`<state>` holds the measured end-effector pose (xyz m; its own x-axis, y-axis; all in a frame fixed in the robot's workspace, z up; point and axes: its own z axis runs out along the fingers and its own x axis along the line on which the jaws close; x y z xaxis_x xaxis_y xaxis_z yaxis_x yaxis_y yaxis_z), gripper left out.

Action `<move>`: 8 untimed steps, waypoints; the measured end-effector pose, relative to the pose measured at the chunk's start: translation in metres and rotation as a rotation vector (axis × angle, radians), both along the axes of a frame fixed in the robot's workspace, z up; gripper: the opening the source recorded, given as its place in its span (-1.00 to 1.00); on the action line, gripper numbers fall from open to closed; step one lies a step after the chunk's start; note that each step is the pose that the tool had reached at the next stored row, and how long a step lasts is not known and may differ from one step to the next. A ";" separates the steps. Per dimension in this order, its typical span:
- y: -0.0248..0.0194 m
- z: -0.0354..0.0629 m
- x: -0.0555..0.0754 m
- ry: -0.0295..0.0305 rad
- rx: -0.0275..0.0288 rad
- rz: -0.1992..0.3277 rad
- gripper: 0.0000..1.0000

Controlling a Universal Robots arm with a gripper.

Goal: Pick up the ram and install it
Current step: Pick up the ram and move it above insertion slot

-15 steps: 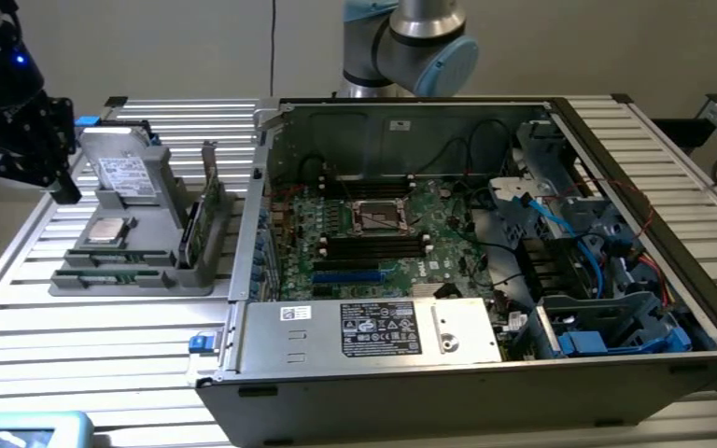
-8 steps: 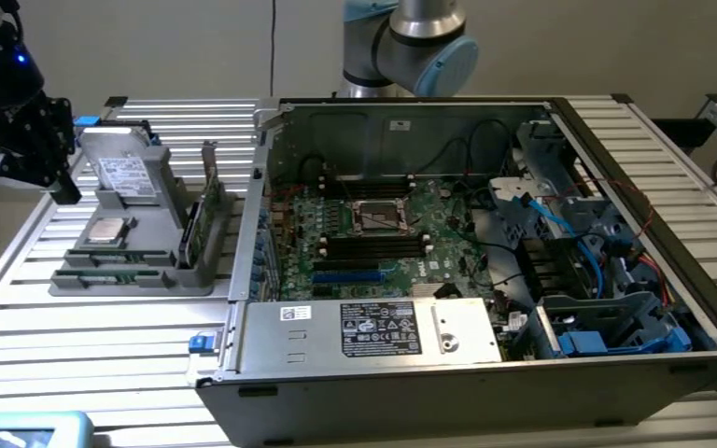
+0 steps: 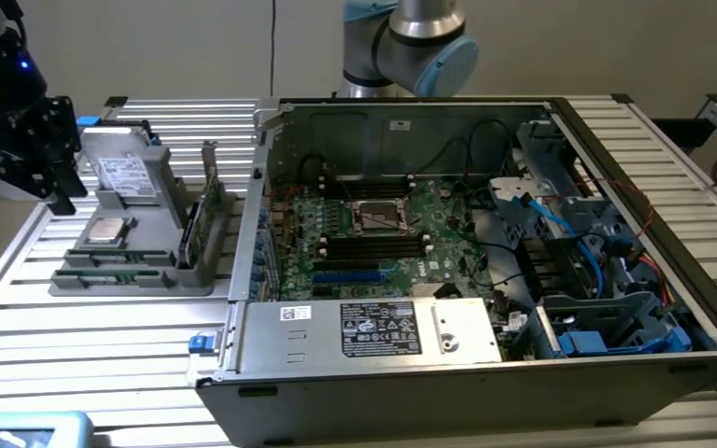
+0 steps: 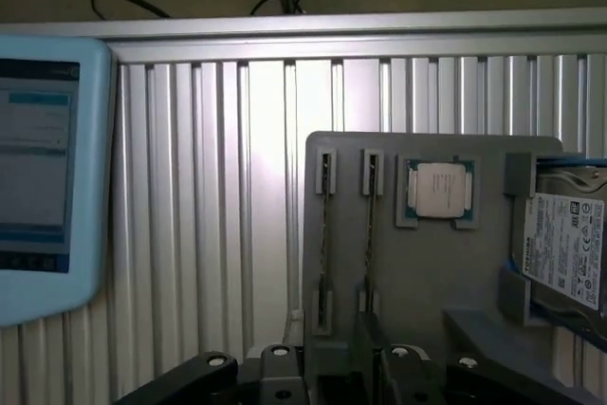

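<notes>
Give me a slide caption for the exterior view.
Pincer hangs by the grey parts holder, which sits beside the open computer case on a slatted table.

- The exterior view looks from high off the near edge of the table [image 3: 85, 345], steeply down across the open computer case [image 3: 458, 243], and takes in most of the tabletop.
- The wrist view, riding above the gripper [image 3: 60, 191], faces down, close over the grey holder [image 4: 427, 272] by the table's edge at the exterior view's left.
- Both views show that holder, its processor [image 4: 439, 189], the hard drive [image 4: 569, 248] and the blue tablet [image 4: 38, 168].
</notes>
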<state>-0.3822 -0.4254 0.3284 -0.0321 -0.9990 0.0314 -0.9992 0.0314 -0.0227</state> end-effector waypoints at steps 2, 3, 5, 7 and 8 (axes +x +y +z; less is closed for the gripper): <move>0.0000 -0.0037 0.000 -0.0001 0.0001 0.000 -0.27; 0.0000 -0.0054 0.000 0.0000 0.0000 0.000 -0.27; 0.0000 -0.0091 0.000 0.0000 0.0000 0.001 -0.27; 0.0000 -0.0127 0.000 0.0001 0.0000 0.001 -0.27; 0.0000 -0.0145 0.000 -0.0001 0.0001 0.001 -0.27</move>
